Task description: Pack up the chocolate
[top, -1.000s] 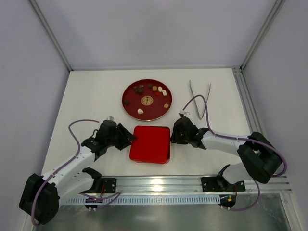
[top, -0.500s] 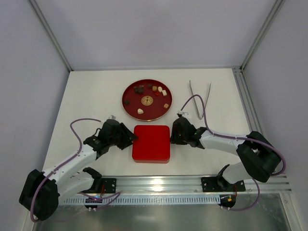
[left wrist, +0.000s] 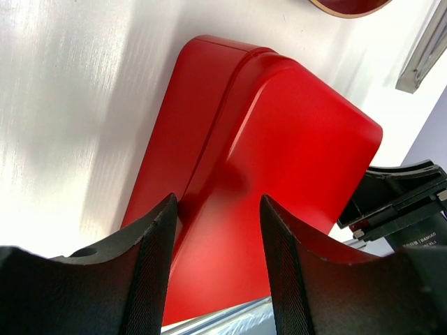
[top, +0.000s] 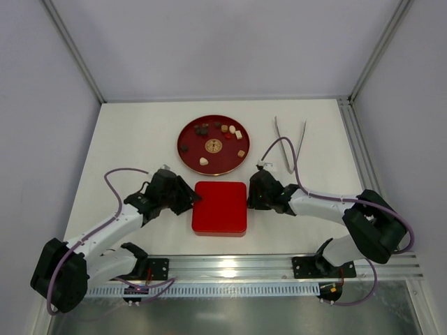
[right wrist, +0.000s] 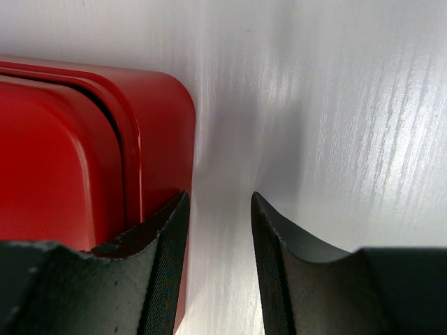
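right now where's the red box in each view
top external: box at centre, just below the round plate.
left wrist: box fills the middle, running from upper left down to the right.
right wrist: box on the left side only, one rounded corner showing.
shared landmark: the white table it sits on, seen in all three views.

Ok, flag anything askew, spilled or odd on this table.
Nothing spilled. Only oddity: the red box's lid sits askew, not fully closed, while the chocolate lies outside on the round plate.
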`<state>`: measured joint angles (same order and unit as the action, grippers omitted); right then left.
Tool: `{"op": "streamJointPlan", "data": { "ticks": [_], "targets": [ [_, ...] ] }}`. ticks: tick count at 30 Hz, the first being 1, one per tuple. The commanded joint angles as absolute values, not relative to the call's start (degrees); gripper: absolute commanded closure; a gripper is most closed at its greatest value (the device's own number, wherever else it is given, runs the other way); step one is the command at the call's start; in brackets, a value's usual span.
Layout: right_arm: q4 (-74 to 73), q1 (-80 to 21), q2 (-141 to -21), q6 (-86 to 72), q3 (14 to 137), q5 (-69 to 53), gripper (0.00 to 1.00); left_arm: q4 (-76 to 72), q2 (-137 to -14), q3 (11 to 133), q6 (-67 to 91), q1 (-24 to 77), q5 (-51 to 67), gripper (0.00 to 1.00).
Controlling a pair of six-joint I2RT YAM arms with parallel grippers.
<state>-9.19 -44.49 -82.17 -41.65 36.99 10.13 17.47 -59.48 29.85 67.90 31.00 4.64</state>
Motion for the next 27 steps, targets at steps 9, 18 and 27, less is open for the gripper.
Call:
{"op": "streamJointPlan", "data": {
  "ticks": [9,18,27],
  "targets": [
    [-9.93,-45.53,-83.32,-40.52,39.11,11.78,0.57,17.84,-61.79,34.89,65.39,31.2,4.92,0.5],
    [-9.84,-45.62,-83.67,-40.34,39.29,11.69,0.57,18.55,-62.84,36.03,64.86,31.2,5.01,0.5],
    [-9.84,-45.62,-83.94,-40.25,39.11,11.69,0.57,18.37,-63.81,36.12,64.69,31.2,5.1,0.5]
  ]
}}
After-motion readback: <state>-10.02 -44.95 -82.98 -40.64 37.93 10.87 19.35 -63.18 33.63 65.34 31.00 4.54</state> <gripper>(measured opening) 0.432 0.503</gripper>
